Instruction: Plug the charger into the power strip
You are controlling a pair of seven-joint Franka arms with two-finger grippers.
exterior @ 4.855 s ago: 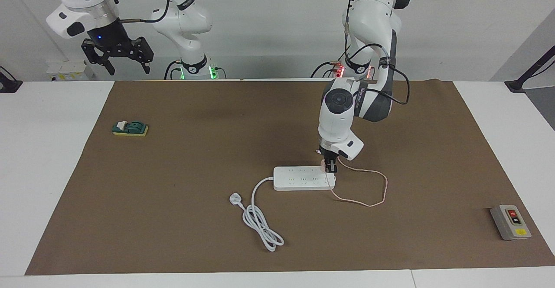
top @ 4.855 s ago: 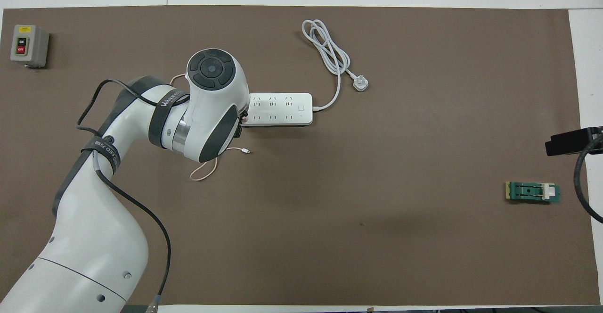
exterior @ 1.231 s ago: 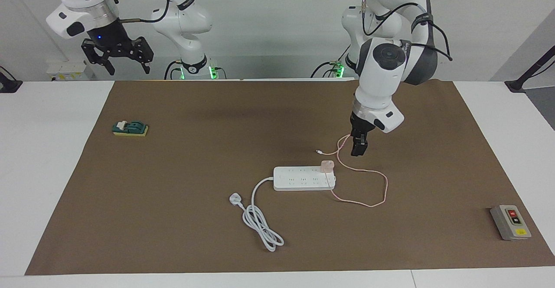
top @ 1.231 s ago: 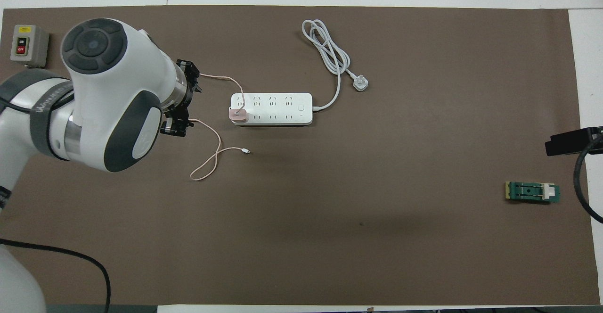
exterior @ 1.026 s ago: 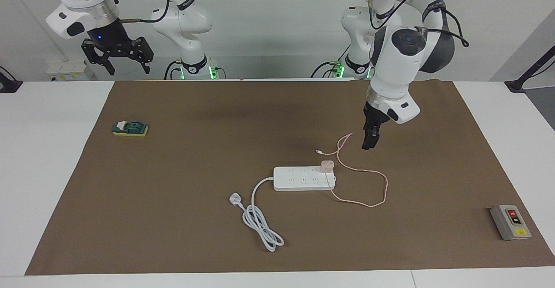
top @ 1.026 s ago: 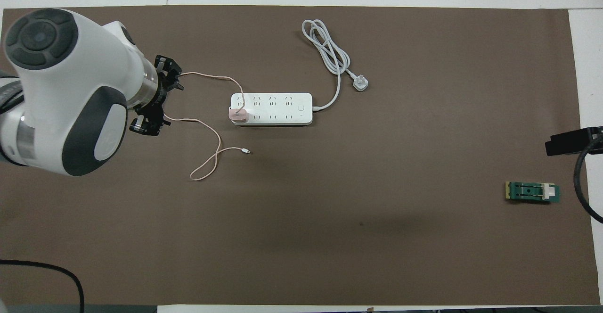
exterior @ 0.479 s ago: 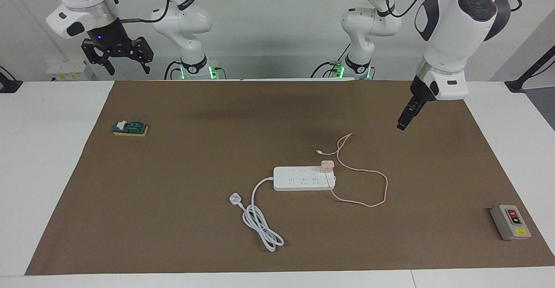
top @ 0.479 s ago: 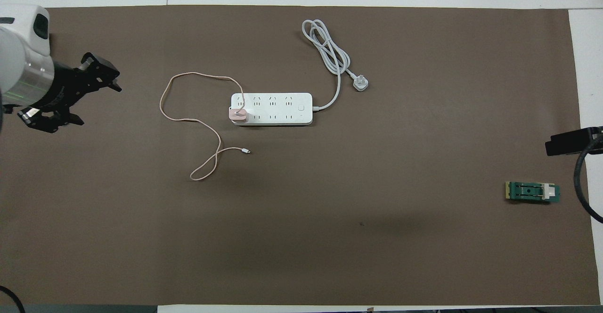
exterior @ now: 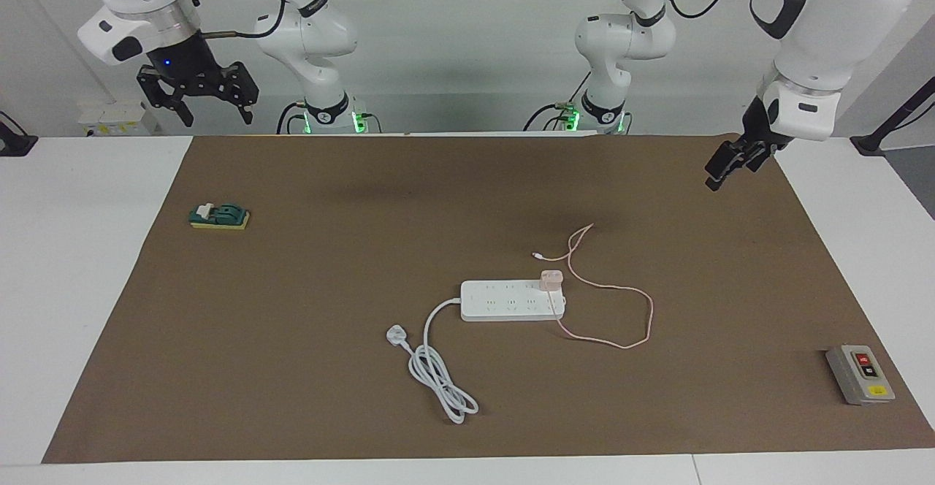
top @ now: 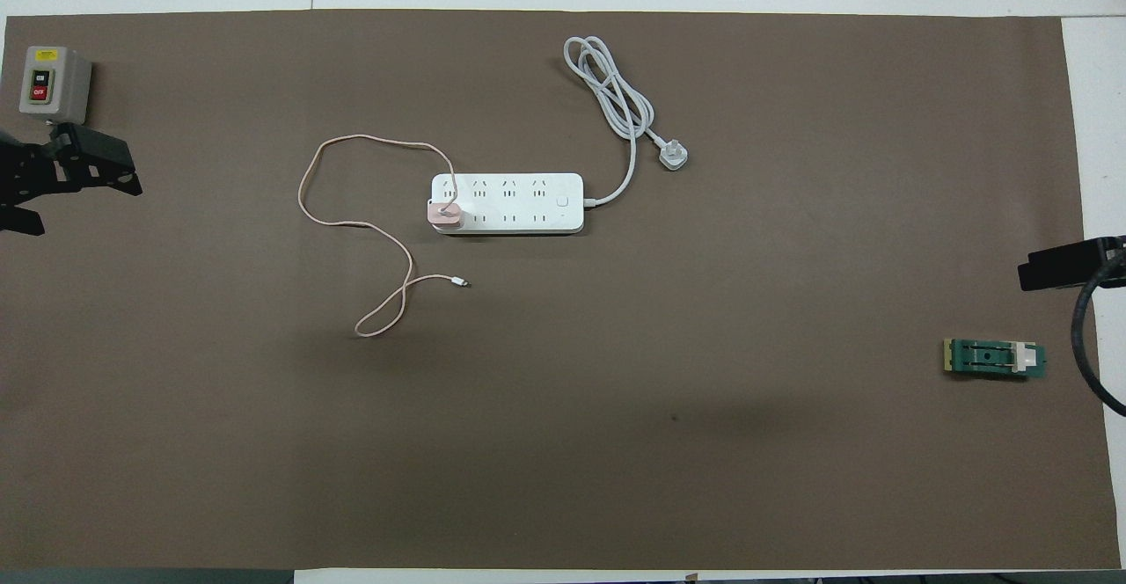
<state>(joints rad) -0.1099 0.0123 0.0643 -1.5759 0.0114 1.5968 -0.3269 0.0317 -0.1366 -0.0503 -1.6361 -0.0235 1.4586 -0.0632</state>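
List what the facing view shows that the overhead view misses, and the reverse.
Facing only: both arms' bases and the whole right claw, raised and open at its end of the table.
Overhead only: little; the left claw near the grey switch box.
Both: the charger seated in the power strip, its pink cable loose on the mat.

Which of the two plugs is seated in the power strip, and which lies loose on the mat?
The pink charger sits in the power strip. The white three-pin plug lies loose on the mat.

Two glossy white robot arms (exterior: 818, 25) with dark grey joint caps, looped black cables, black two-finger grippers (exterior: 197, 94).
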